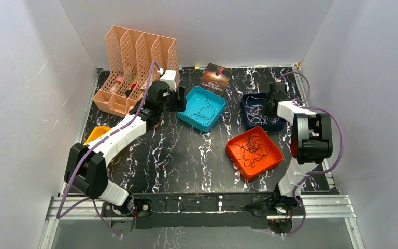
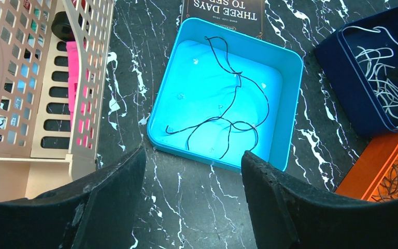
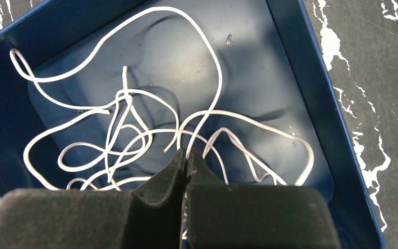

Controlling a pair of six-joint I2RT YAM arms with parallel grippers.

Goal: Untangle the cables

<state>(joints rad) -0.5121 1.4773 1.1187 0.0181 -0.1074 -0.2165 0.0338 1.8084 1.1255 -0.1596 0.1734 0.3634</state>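
Downward, right tool (pinching white cable), inside tray

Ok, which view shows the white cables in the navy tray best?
Right wrist: the white cables fill the frame, each loop distinct. Left wrist catches them small at the right edge; top external shows faint lines, partly under the right arm.

On the black marble table with white veins stand a turquoise tray, a dark blue tray and an orange tray, all square. A peach file rack stands at the far left corner. A book lies just behind the turquoise tray. A yellow thing, partly hidden, is at the left edge.
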